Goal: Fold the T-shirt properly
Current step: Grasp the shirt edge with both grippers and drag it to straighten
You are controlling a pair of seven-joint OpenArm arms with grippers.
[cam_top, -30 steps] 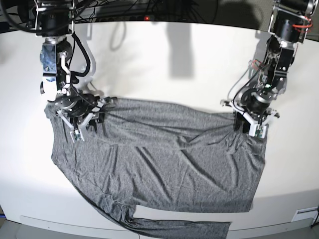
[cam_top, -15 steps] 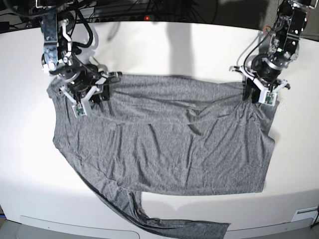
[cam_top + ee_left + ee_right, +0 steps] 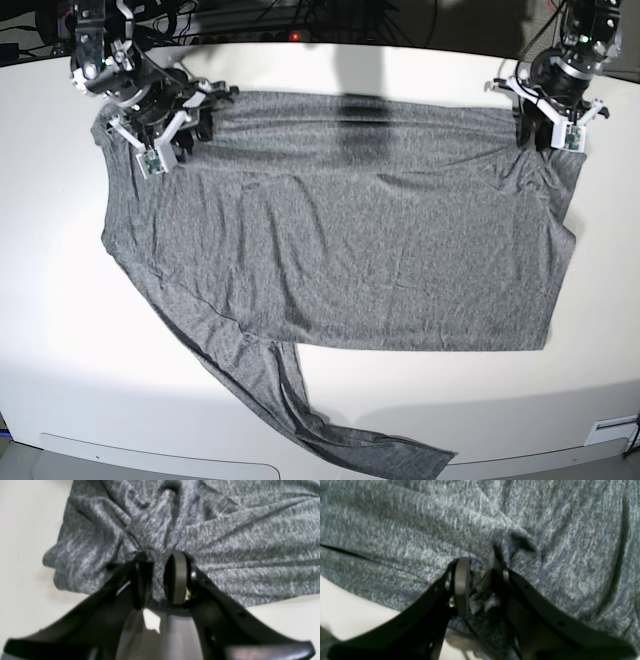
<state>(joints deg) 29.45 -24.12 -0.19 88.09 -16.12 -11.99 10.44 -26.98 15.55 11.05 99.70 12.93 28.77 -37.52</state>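
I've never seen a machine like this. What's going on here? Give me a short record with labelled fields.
Scene: two robot arms over a white table
Cloth: one grey long-sleeved T-shirt, spread out flat, wrinkled
Sleeve: one sleeve trails off toward the near table edge
Left gripper: pinching a bunch of fabric at the shirt's far edge
Right gripper: pinching fabric at the far edge on the other side
Folding: no fold visible yet
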